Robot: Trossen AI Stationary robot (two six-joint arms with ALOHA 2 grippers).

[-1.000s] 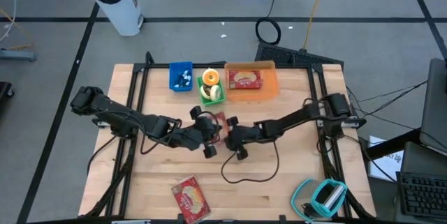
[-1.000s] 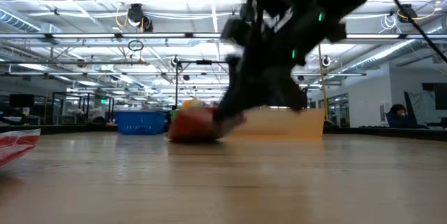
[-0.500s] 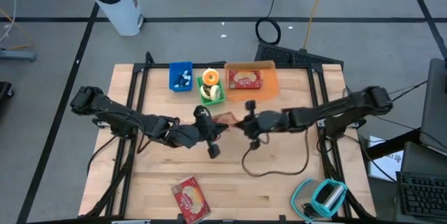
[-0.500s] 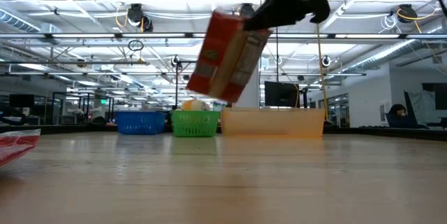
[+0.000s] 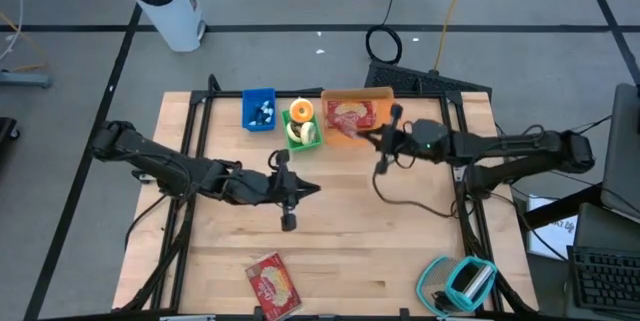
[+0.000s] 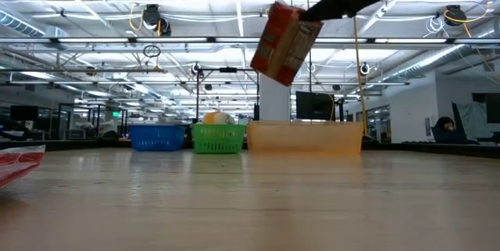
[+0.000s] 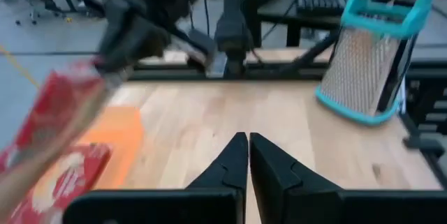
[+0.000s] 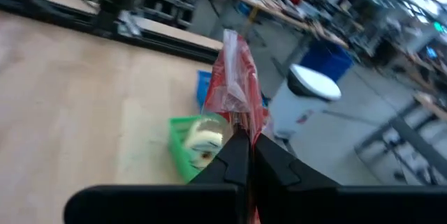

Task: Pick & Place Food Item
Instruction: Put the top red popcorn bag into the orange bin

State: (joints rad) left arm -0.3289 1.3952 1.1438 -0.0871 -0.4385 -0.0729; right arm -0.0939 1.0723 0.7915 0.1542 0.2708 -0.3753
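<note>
While your right gripper (image 5: 362,135) hangs over the orange bin (image 5: 385,121) at the table's (image 5: 400,251) far edge, its fingers are pinched tight on a red packet (image 6: 283,41), which dangles high above the wood in the low view. From the right wrist you see the packet's edge caught between the two dark fingers (image 8: 234,158), with the green basket (image 8: 183,147) and blue bin (image 8: 203,84) beyond. A second packet already lies flat in the orange bin. Your left gripper (image 5: 310,190) hangs high near the table's middle, jaws together and holding nothing, well apart from the other arm. Another red packet (image 5: 273,285) sits at the near edge, and a teal grater (image 5: 466,279) lies at the near right corner.
</note>
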